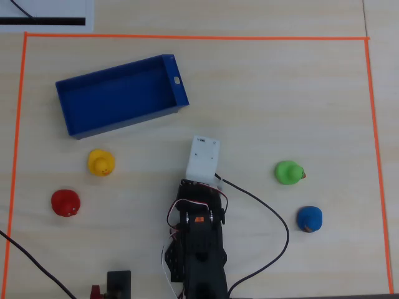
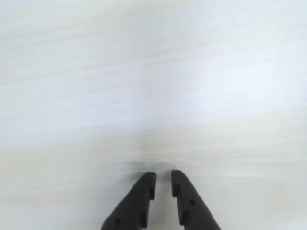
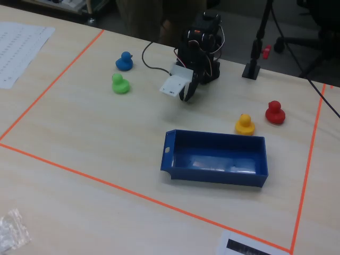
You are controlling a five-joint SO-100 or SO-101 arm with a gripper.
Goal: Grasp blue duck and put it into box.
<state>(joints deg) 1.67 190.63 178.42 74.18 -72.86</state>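
The blue duck (image 1: 309,218) (image 3: 125,60) sits on the pale wooden table, at the lower right of the overhead view and well to the right of the arm. The box (image 1: 118,99) (image 3: 218,156) is an empty blue tray at the upper left of the overhead view. My gripper (image 2: 163,179) (image 3: 186,95) hangs low over bare table in the middle, between duck and box. Its black fingers stand a narrow slit apart with nothing between them. In the overhead view the white camera mount (image 1: 203,159) hides the jaws. Neither the duck nor the box appears in the wrist view.
A green duck (image 1: 288,172) (image 3: 120,84) sits close to the blue one. A yellow duck (image 1: 100,162) and a red duck (image 1: 65,203) lie below the box. Orange tape (image 1: 187,37) frames the work area. The arm's black cable (image 1: 274,218) loops toward the blue duck.
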